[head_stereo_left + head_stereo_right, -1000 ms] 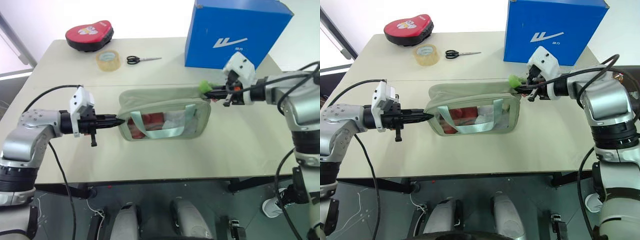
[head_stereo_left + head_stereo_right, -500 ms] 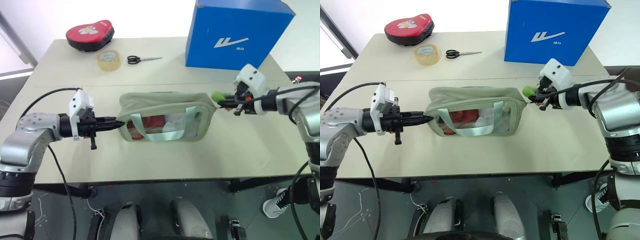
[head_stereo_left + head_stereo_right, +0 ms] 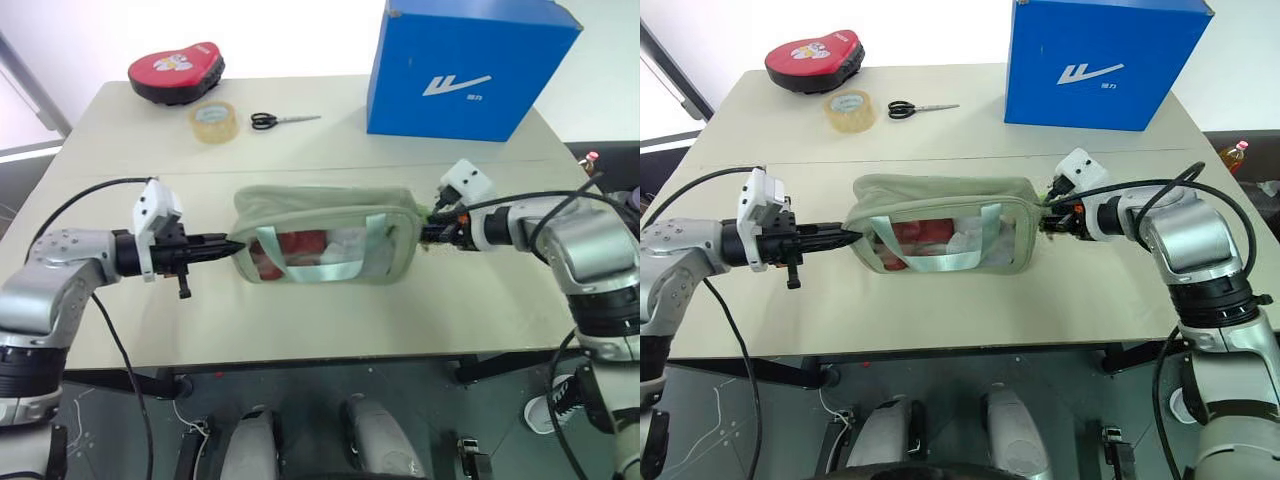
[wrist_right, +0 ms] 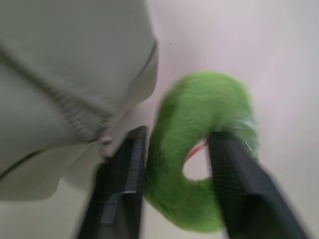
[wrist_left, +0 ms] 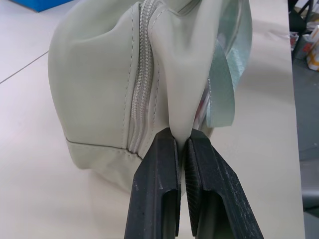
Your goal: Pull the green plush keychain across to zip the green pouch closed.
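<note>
Fingers [image 5: 172, 194] of the left gripper [image 3: 232, 247] pinch the nine o'clock end of the green pouch [image 3: 325, 247], which lies lengthwise across the desk [image 3: 300, 320]. At its three o'clock end the right gripper [image 4: 174, 184] is parted, straddling the green plush keychain [image 4: 199, 164]. No lettering on the pouch is readable.

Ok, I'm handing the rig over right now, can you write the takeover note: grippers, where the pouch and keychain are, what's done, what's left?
Left gripper: shut, pinching the fabric end of the green pouch.
Right gripper: fingers apart, with the green plush keychain lying between them at the pouch's other end.
Pouch lies on the table, in front of the blue box.
Done: the zip looks closed along the top.
Left: confirm the zip end, then back both grippers off.
</note>
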